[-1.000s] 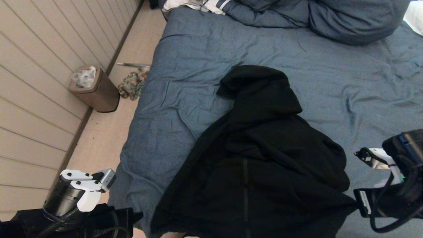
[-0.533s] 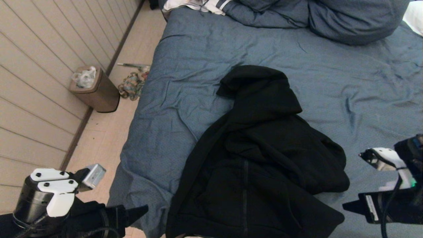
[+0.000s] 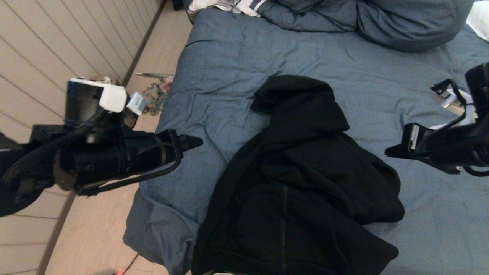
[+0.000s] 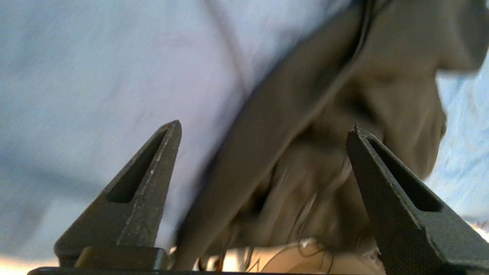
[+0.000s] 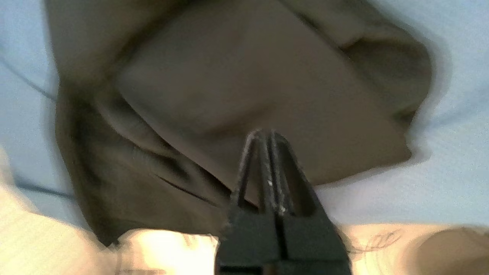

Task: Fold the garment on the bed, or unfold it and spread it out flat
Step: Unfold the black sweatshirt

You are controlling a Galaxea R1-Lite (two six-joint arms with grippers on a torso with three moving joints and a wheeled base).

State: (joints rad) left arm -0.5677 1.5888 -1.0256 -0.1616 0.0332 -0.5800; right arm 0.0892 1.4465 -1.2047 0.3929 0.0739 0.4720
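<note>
- Nearest thing is the garment, a black hooded sweatshirt bunched up at the near edge of the bed. Its hem end reaches that near edge and the hood points toward the far end.
- It's not flat at all: 1 side is folded over the middle, and a zipper line runs down the front near the hem.
- The left gripper hangs over the bed's left edge, just left of the sweatshirt and not touching it. In the left wrist view its 2 fingers are spread wide with nothing between them, dark fabric showing beyond.
- The right gripper hovers off the sweatshirt's right side, above the blue duvet, clear of the cloth. The right wrist view shows its fingers pressed together, holding nothing, with the sweatshirt spread below.
- Further back the duvet is bare and wrinkly, then blue pillows at the far edge.
- A white striped cloth sits at the bed's far left corner.
- On the floor left of the bed there's a brown bin, partly hidden by the left arm.
</note>
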